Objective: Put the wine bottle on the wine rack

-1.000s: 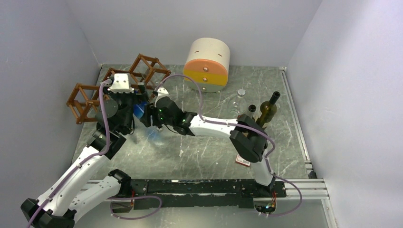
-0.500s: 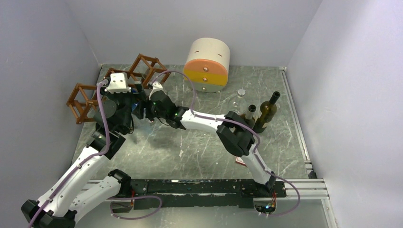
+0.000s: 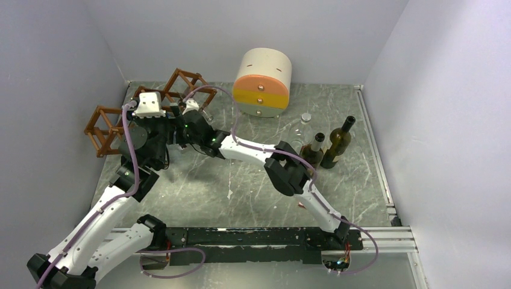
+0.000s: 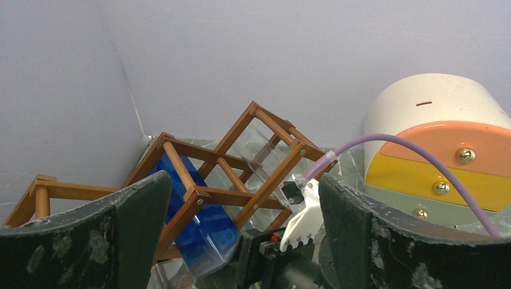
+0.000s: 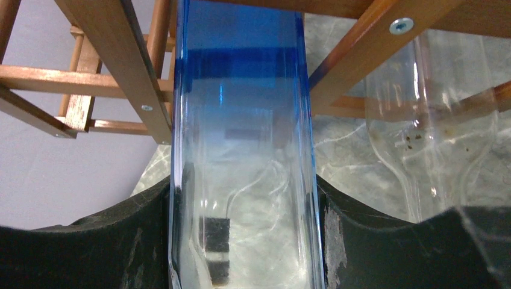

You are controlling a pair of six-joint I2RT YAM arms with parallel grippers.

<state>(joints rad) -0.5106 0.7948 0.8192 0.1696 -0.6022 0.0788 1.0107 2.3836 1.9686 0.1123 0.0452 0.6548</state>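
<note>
Fingers of the right arm [image 5: 241, 235] are clamped on the blue wine bottle [image 5: 241, 138], one dark pad pressed on each flank of the glass; fingers of the left arm [image 4: 241, 235] stand wide apart, gripping nothing. Top external view: wine rack [image 3: 144, 111] sits at about 10 o'clock on the grey marbled tabletop [image 3: 253, 186], against the left wall, running diagonally toward the back. Right arm reaches across from its base at 5 o'clock to the rack, its wrist at the rack's near side; left arm's wrist is just beside it, also at the rack. The bottle itself is hidden here by the two wrists. Round cream-and-orange drawer cabinet [image 3: 263, 81] at 12 o'clock; two dark bottles [image 3: 328, 144] upright at 3 o'clock, close together. Left wrist view: blue bottle [image 4: 202, 217] lies tilted inside a lower diamond cell of the rack [image 4: 241, 156], its body passing between the sticks; a clear bottle [image 4: 268, 150] occupies the cell to its upper right. Cabinet [image 4: 440, 150] at 3 o'clock. Right wrist view: blue bottle runs straight away from the camera into the rack [image 5: 114, 66], sticks crossing over it; clear bottle [image 5: 434, 132] just beside, at 3 o'clock.
</note>
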